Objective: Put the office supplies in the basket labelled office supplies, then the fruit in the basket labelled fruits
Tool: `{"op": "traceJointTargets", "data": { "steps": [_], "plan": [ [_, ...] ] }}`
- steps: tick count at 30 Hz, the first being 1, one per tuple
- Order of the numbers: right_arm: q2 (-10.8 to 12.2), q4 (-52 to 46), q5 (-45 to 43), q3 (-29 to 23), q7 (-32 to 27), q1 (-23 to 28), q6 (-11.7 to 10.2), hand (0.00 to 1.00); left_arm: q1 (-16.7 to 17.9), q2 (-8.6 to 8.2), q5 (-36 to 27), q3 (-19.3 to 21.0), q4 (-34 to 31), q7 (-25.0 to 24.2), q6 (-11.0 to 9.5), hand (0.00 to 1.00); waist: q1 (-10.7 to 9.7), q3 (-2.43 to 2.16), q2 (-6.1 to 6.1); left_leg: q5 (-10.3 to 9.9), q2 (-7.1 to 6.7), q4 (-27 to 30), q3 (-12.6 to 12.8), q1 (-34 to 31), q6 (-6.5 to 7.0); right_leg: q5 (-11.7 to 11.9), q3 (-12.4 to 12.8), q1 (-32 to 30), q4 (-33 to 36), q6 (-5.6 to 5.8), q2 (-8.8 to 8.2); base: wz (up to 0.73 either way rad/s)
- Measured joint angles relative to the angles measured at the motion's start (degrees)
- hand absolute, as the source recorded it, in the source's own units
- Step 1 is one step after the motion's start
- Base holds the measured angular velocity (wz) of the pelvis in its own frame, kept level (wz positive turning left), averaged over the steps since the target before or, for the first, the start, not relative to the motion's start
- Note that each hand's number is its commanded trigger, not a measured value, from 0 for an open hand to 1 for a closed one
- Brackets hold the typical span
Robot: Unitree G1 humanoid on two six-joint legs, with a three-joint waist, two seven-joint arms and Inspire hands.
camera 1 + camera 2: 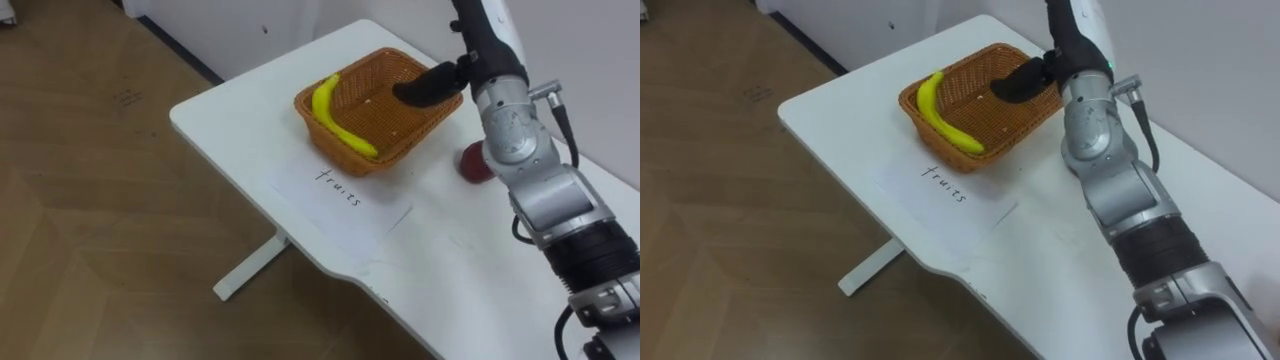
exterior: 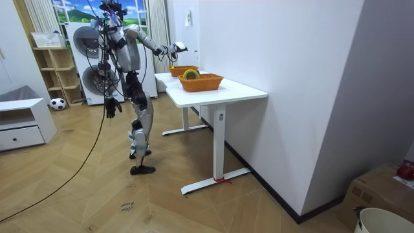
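A wicker basket [image 1: 385, 105] stands near the far corner of the white table [image 1: 240, 120], with a yellow banana [image 1: 335, 115] lying along its left wall. My right hand [image 1: 425, 85] hovers over the basket's right half, fingers stretched out and holding nothing. A red fruit [image 1: 472, 165] lies on the table just right of the basket, partly hidden behind my right forearm. A paper sheet [image 1: 340, 200] with handwriting lies in front of the basket. In the room view I stand at the table's long side, my left hand [image 2: 111, 107] hanging relaxed at my side.
In the room view a second wicker basket [image 2: 206, 83] with a round yellow-green item stands nearer the table's other end. The table's left edge [image 1: 200, 135] drops to wooden floor. A wall runs behind the table; a washing machine [image 2: 90, 65] and a shelf stand behind me.
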Motion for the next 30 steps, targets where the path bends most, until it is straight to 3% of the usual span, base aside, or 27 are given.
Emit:
{"op": "traceJointTargets", "data": {
  "steps": [18,23,30],
  "plan": [
    [0.0,1.6,1.6,2.1,0.7,0.0,-2.5,0.00,0.0,-0.04,-0.2,-1.1,0.5,0.4,-1.7,0.00,-0.6,-0.03,-0.06,0.0,-0.02,-0.1,0.0,0.0,0.00,0.0,0.1,0.0,0.0,0.00,-0.01,0.00],
    [0.0,1.3,2.4,1.9,0.7,0.0,-4.4,0.00,0.0,-0.04,-0.1,-1.1,0.9,0.5,-2.5,0.00,-2.3,-0.04,-0.05,0.0,-0.03,0.0,0.1,-0.1,0.00,0.0,0.1,0.1,0.0,0.00,-0.02,0.00],
    [-0.4,1.3,2.9,1.8,-1.1,0.0,-4.9,0.00,-0.4,0.00,-0.1,-1.1,0.9,0.5,-3.2,0.00,-3.7,-0.03,0.54,0.0,-0.01,-0.1,0.3,0.0,0.00,0.0,0.2,0.1,0.0,0.00,-0.06,-0.01]
  ]
}}
